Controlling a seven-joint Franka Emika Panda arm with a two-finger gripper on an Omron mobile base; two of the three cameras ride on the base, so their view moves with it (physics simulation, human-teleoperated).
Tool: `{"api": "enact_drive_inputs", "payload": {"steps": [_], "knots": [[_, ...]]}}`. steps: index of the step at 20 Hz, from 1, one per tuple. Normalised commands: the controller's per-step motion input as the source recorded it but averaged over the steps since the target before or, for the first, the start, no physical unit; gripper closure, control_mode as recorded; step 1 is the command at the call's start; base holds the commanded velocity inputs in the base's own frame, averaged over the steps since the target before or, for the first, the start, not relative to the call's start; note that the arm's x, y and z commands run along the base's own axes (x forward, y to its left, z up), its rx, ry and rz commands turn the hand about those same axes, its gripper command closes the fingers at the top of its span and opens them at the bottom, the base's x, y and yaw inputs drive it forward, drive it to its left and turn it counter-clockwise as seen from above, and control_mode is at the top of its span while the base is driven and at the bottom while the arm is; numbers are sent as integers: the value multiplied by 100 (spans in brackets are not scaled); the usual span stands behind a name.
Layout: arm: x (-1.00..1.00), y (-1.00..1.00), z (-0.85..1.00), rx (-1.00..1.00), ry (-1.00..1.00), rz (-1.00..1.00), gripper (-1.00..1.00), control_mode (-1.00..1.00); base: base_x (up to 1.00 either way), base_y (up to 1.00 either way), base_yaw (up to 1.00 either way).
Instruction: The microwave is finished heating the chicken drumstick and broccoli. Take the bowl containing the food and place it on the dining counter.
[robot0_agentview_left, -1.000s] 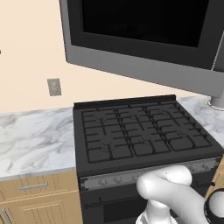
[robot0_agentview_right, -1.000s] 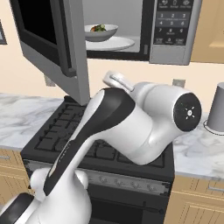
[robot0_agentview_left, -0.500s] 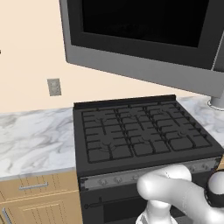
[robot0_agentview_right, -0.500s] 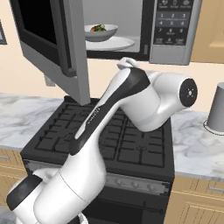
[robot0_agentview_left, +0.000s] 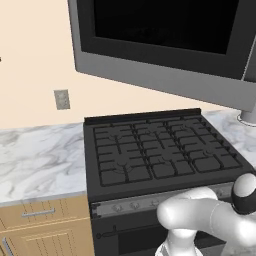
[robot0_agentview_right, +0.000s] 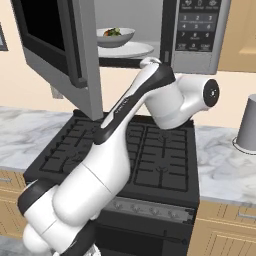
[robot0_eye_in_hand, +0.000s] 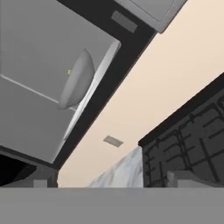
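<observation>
The microwave (robot0_agentview_right: 197, 30) hangs above the stove with its black glass door (robot0_agentview_right: 55, 40) swung wide open. Inside, the white-grey bowl (robot0_agentview_right: 115, 37) sits on the white turntable (robot0_agentview_right: 131, 49). The broccoli and chicken drumstick show as a small green and brown heap (robot0_agentview_right: 113, 32) above the rim. In the hand view the bowl (robot0_eye_in_hand: 76, 78) appears rolled on its side, far ahead. My gripper (robot0_eye_in_hand: 111, 180) is open, its fingertips (robot0_eye_in_hand: 183, 177) wide apart with nothing between them, below and in front of the microwave mouth. The dining counter is out of view.
A black gas stove (robot0_agentview_left: 160, 150) lies directly under the microwave, with marble worktops (robot0_agentview_left: 40, 160) on both sides over light wood cabinets. A grey canister (robot0_agentview_right: 247, 125) stands on the right worktop. The open door (robot0_agentview_left: 165, 45) juts out over the stove's left side.
The arm's upper links and wrist have risen, bringing the hand closer under the microwave opening. The gripper has stayed open. Bowl and door are unchanged.
</observation>
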Motion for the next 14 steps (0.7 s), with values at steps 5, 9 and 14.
{"api": "enact_drive_inputs", "payload": {"steps": [5,9,14], "knots": [[-10,28,0,4,8,10,-100,-100,0,0,0],[-29,62,0,2,3,8,-100,-100,0,0,0],[-34,81,0,2,0,8,-100,-100,0,0,0]]}}
